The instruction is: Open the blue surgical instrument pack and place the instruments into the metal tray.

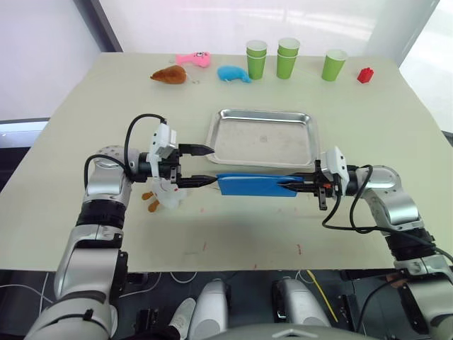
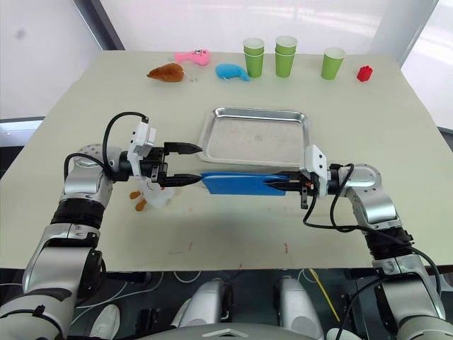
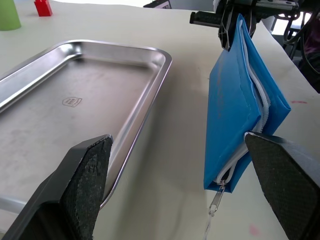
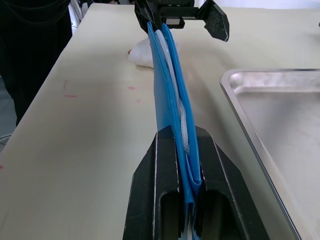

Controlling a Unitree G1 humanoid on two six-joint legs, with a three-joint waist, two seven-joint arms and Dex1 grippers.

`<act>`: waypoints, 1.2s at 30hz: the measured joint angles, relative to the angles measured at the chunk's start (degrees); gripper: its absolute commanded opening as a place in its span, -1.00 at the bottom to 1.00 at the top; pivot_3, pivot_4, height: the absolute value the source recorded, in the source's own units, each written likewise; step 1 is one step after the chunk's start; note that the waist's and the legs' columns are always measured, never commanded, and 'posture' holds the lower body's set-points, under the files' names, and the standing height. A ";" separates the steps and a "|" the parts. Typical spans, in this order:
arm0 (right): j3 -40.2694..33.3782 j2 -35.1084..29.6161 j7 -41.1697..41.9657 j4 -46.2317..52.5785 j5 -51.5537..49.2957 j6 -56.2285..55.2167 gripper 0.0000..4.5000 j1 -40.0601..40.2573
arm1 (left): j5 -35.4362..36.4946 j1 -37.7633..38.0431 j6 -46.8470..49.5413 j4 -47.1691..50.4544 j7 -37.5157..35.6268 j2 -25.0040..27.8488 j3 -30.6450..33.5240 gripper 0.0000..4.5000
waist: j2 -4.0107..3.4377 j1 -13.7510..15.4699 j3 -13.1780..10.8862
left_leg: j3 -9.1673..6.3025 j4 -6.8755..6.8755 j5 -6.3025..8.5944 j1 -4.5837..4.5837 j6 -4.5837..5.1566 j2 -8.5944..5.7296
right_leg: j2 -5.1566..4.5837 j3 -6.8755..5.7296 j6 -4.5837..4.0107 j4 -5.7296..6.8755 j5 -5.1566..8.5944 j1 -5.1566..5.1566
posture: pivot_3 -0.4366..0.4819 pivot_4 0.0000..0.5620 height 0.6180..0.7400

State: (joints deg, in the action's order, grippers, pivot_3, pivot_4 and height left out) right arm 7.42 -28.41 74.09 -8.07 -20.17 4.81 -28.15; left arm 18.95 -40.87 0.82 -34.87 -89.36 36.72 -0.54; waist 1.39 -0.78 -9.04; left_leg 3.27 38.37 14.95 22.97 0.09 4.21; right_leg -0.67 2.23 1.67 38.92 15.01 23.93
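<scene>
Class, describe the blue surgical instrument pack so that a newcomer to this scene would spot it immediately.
Find the metal tray in the middle of the table. Just in front of its near rim, the blue surgical instrument pack is held on edge by the right gripper. It is flat, rectangular and zipped, unlike the small blue plush toy beside the green cups.

Bright, even daylight from the windows behind; soft shadows, mild glare on the metal tray (image 1: 263, 137).

pack (image 1: 256, 185) before tray (image 1: 263, 137), cups (image 1: 287, 58) behind
</scene>
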 measured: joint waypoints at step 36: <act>0.57 1.26 -0.46 -0.08 0.00 0.11 -1.00 0.00 | 1.10 -0.57 0.49 0.13 -0.33 -0.17 -2.98 0.21 | 0.00 0.02 0.00 | -0.01 0.00 0.00 0.00 0.00 0.00 | 0.00 0.00 0.00 0.00 0.00 0.00 | -0.05 -0.47 1.00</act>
State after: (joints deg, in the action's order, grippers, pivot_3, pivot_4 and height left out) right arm 7.99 -27.15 73.64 -8.15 -20.17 4.92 -28.15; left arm 20.05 -41.44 1.30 -34.74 -89.69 36.55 -3.52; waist 1.39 -0.76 -9.04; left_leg 3.27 38.37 14.95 22.98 0.09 4.21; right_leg -0.67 2.23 1.67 38.92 15.01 23.93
